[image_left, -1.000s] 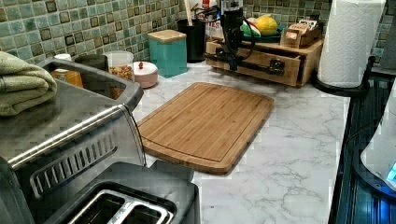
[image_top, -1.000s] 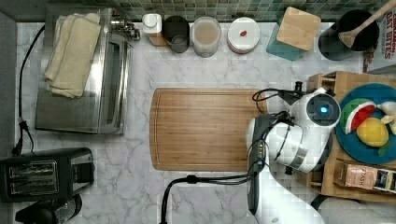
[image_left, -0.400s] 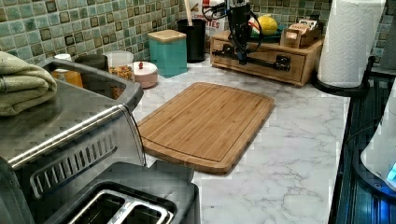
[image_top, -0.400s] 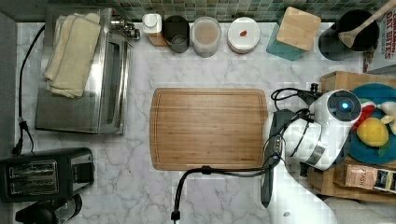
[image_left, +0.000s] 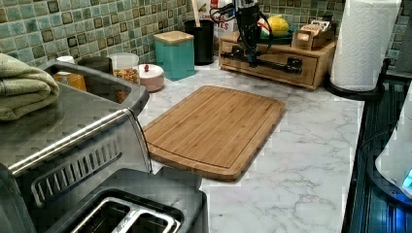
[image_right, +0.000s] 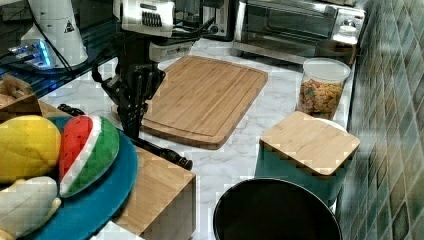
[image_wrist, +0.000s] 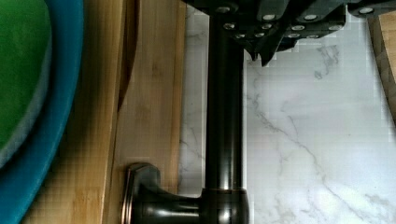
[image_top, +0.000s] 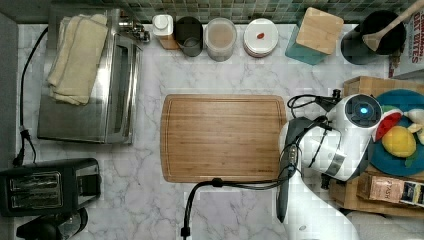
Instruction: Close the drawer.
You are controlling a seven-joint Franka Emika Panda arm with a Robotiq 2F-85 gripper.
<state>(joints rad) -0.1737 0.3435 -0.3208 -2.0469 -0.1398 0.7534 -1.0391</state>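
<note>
The drawer's light-wood front [image_left: 274, 69] sits nearly flush in the wooden box [image_right: 165, 185], with a thin dark gap along its top in the wrist view. Its dark bar handle [image_wrist: 225, 116] runs along the front [image_wrist: 149, 93]. My gripper [image_right: 132, 127] points down at the handle [image_right: 162, 154], shut, with its tips [image_wrist: 261, 53] against the bar's counter side. In the left view the gripper [image_left: 251, 60] stands at the middle of the handle [image_left: 277, 63]. The inside of the drawer is hidden.
On the box top lies a blue plate [image_right: 100, 200] with toy fruit. A bamboo cutting board [image_top: 222, 137] lies on the marble counter just before the box. A teal canister [image_top: 315, 35], black utensil pot [image_top: 377, 35], jars, toaster oven [image_top: 87, 80] and paper towel roll [image_left: 364, 43] ring the counter.
The arm has moved toward the box, to the top view's right. The drawer has slid in with it, from pulled out over the counter to nearly flush.
</note>
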